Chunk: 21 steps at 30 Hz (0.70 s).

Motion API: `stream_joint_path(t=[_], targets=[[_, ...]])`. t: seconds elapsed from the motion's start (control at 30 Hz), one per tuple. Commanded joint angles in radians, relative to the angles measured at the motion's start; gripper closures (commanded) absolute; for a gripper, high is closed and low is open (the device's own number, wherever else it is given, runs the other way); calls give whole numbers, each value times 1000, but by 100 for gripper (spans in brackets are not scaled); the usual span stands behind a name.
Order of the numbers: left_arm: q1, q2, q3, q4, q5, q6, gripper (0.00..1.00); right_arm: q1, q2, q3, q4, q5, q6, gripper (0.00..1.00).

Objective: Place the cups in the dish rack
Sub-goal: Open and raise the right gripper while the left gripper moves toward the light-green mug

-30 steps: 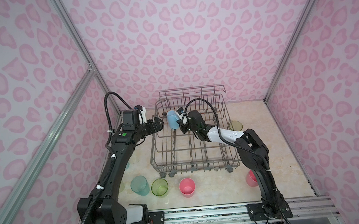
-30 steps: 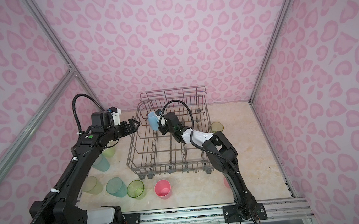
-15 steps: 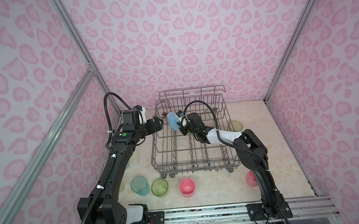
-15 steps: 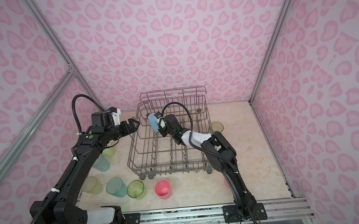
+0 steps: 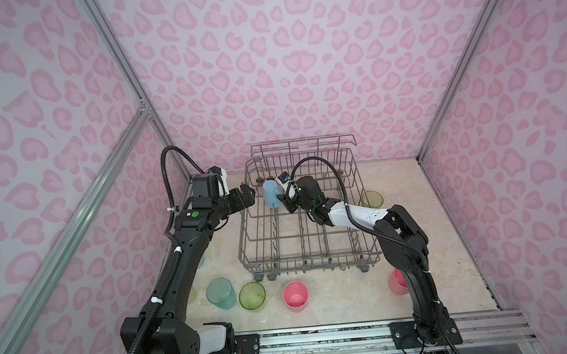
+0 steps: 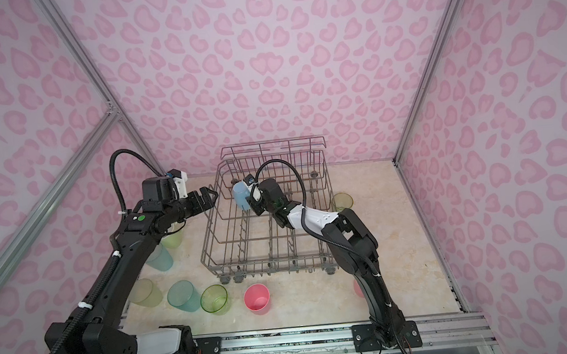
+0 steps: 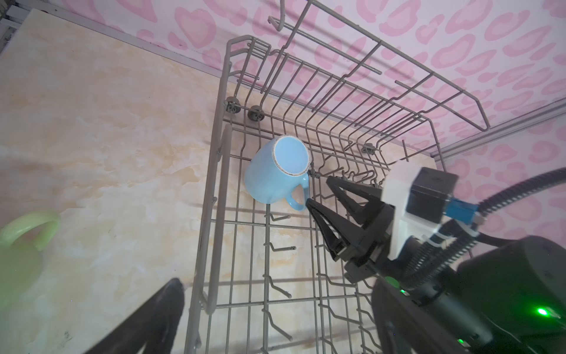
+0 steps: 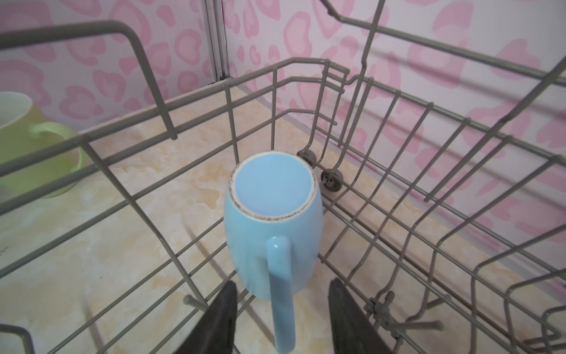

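- My right gripper (image 8: 281,283) has its jaws apart, one on each side of the handle of the light-blue mug (image 8: 272,220). In the right wrist view neither jaw presses on it.
- That mug sits base up in the far left corner of the dish rack (image 5: 315,259), among the wire tines (image 7: 277,217).
- My left gripper (image 6: 210,198) hangs wide open and empty just outside the rack's left wall. The wires stand between it and the mug.
- In front of the rack a teal cup (image 5: 220,293), a lime-green cup (image 5: 252,296) and a pink tumbler (image 5: 295,296) stand upright in a row. Another lime-green cup (image 5: 372,199) stands beside the rack's right wall.
- A second pink tumbler (image 5: 396,281) is half hidden behind my right arm.
- My left arm covers part of a second teal cup (image 6: 161,260). A pale lime-green cup (image 6: 145,293) stands near it.
- A pale green mug (image 8: 33,147) stands outside the rack's left wall, blurred in the left wrist view.
- The tabletop (image 5: 352,299) is cream and marbled. The walls (image 5: 284,65) carry pink heart-like blotches.
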Motion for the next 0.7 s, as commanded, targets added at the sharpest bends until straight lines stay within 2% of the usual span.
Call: stream_joint_path(t=[0.0, 0.2, 0.43, 0.67], targets=[[1, -8, 15, -43, -35, -18, 3, 0, -37, -31, 39, 24, 24, 50], [5, -5, 13, -112, -90, -23, 3, -1, -141, -123, 100, 44, 55, 42], [15, 7, 54, -269, -208, -29, 3, 0, -302, -241, 87, 48, 85, 30], [47, 23, 85, -378, -311, -127, 3, 4, -478, -393, -5, 103, 130, 28]])
